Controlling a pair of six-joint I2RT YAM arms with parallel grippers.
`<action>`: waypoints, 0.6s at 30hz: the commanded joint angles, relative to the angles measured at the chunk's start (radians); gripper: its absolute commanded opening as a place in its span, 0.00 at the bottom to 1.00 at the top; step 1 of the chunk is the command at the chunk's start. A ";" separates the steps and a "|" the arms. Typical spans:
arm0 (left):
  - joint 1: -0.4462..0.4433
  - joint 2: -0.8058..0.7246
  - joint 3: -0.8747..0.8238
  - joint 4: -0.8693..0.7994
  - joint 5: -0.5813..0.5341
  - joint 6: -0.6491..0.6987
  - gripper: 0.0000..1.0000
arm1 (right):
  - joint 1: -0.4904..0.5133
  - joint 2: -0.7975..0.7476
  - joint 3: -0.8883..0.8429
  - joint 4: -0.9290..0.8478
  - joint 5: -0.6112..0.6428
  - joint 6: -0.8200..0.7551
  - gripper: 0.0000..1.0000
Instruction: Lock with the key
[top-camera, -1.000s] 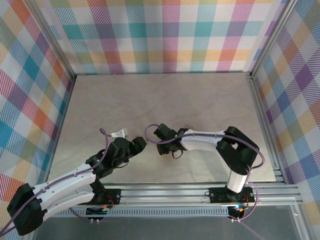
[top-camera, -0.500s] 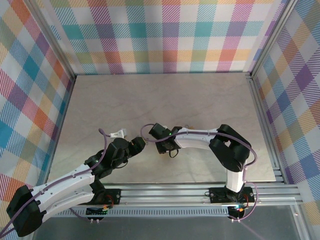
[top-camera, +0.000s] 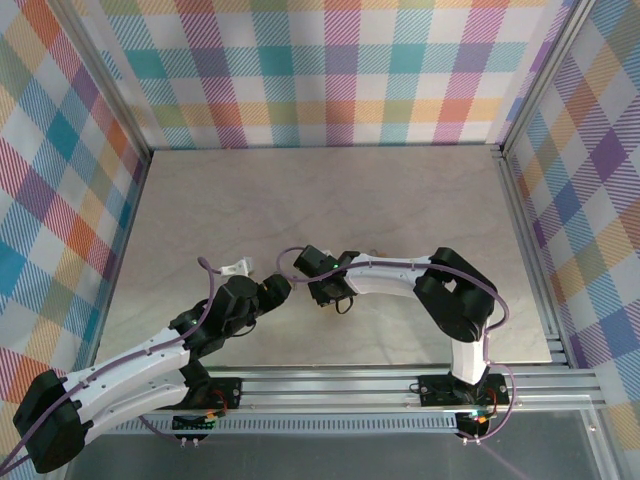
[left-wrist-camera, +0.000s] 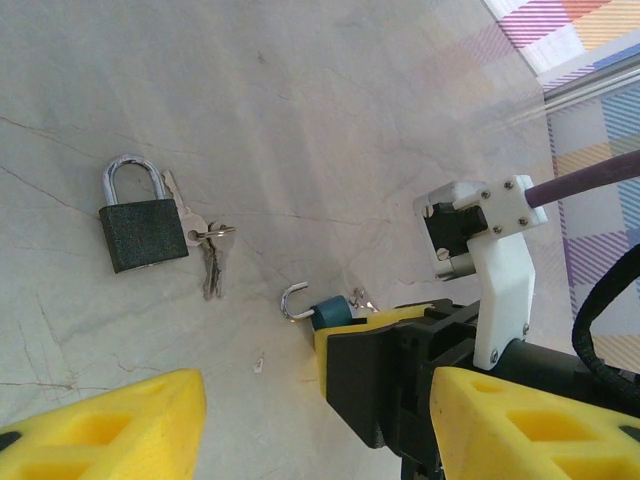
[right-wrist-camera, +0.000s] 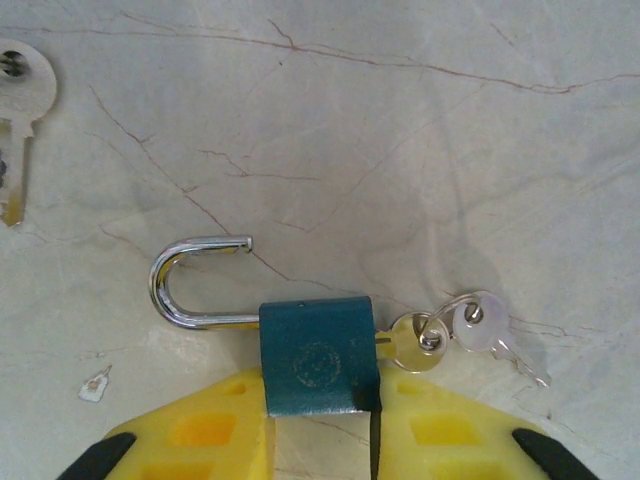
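While the R gripper (right-wrist-camera: 325, 400) clamps the blue padlock (right-wrist-camera: 318, 352) by its body btwn yellow fingers (right-wrist-camera: 190, 430), the lock sits low at the marbled table (right-wrist-camera: 400, 150), though I can't tell if it's touching. Its shackle (right-wrist-camera: 190, 285) is sprung open, free end up in the right wrist view. A key (right-wrist-camera: 412, 345) is stuck in the lock's end, w/ a ring and 2nd key (right-wrist-camera: 490, 340) trailing off. The L gripper (left-wrist-camera: 318, 385) hovers just beside, jaws spread wide, holding nothing. Farther off in the left wrist view lies a black padlock (left-wrist-camera: 143, 232), shackle closed, w/ its own keys (left-wrist-camera: 208, 255) touching its side
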 joint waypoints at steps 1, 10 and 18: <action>-0.006 0.004 0.014 -0.016 -0.016 0.023 0.61 | -0.006 0.053 -0.018 0.041 0.008 -0.014 0.22; -0.006 0.093 -0.006 0.101 0.038 -0.015 0.61 | -0.005 -0.059 -0.099 0.139 -0.076 -0.017 0.19; -0.010 0.188 -0.015 0.211 0.075 -0.054 0.61 | -0.010 -0.146 -0.171 0.212 -0.138 -0.024 0.18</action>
